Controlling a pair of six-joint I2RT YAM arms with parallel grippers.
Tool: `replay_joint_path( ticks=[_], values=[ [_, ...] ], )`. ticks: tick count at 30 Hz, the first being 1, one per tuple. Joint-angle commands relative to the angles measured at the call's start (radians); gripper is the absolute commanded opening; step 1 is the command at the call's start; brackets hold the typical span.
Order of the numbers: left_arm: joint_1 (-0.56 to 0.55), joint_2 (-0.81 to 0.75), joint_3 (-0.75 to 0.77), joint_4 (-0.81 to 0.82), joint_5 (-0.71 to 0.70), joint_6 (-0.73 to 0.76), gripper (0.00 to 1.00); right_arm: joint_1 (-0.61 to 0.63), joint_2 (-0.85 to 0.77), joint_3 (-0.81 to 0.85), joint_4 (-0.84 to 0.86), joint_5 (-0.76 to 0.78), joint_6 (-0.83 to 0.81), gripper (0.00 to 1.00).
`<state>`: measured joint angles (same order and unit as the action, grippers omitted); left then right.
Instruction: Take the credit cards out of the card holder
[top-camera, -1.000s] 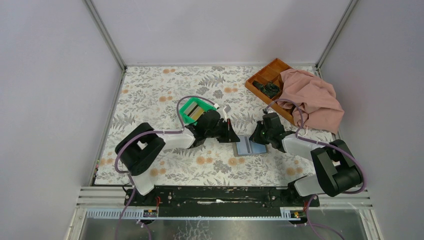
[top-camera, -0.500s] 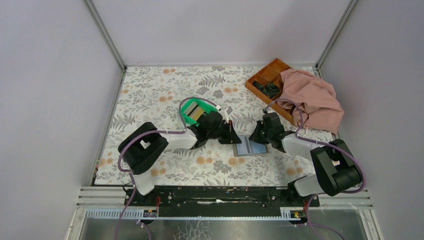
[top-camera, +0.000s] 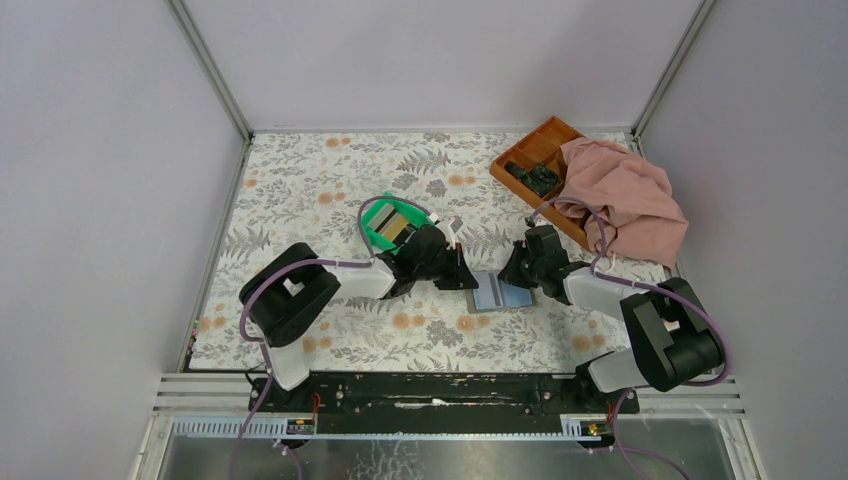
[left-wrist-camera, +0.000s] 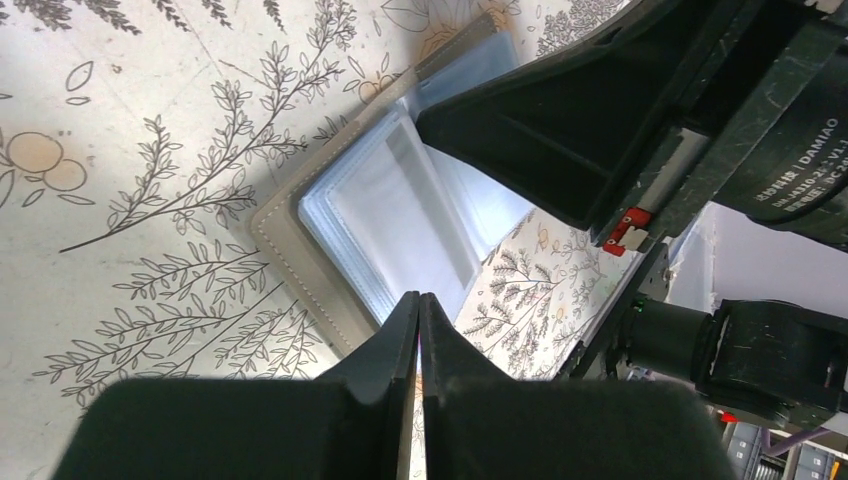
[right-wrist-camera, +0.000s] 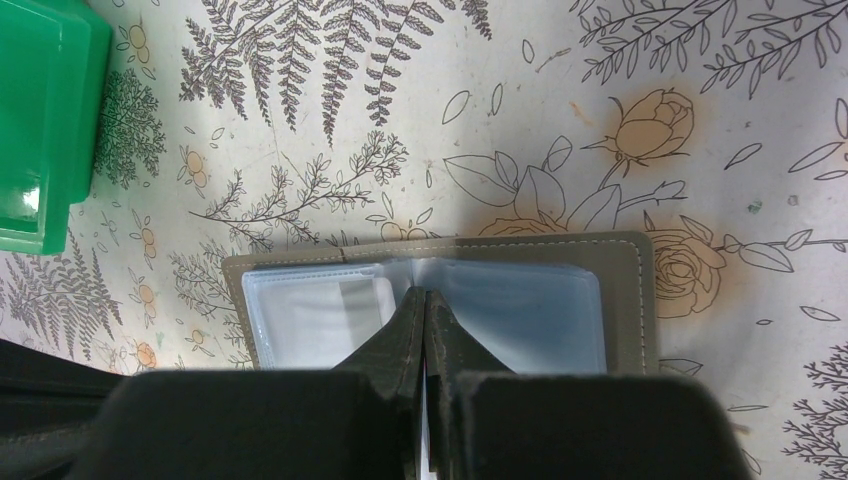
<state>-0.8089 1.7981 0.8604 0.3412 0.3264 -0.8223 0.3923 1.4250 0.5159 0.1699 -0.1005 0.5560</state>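
Observation:
The card holder (top-camera: 497, 292) lies open on the flowered table between my two grippers, clear pale blue sleeves facing up. In the left wrist view my left gripper (left-wrist-camera: 419, 298) is shut, its tips at the near edge of the holder's (left-wrist-camera: 400, 215) sleeves. In the right wrist view my right gripper (right-wrist-camera: 425, 293) is shut, its tips on the middle fold of the holder (right-wrist-camera: 600, 300). A pale rectangle shows inside the left sleeve (right-wrist-camera: 320, 320); I cannot tell whether it is a card. Tan and grey credit cards (top-camera: 393, 224) lie in the green bin (top-camera: 378, 232).
The green bin's corner shows at the right wrist view's left edge (right-wrist-camera: 45, 120). An orange-brown compartment tray (top-camera: 535, 150) with dark items stands at the back right, half under a pink cloth (top-camera: 625, 195). Enclosure walls ring the table.
My left gripper has moved down a little, at the holder's left edge. The right gripper and the holder have barely moved.

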Motion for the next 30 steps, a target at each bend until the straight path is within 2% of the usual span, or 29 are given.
replay_joint_path(
  ticks=[1,30],
  values=[
    [-0.001,0.007,-0.015,-0.006,-0.032,0.028,0.07,-0.003,0.028,-0.009,-0.029,0.002,-0.021,0.00],
    [-0.001,0.077,0.008,0.026,-0.017,-0.002,0.06,-0.003,0.019,-0.017,-0.023,-0.011,-0.022,0.00]
  ],
)
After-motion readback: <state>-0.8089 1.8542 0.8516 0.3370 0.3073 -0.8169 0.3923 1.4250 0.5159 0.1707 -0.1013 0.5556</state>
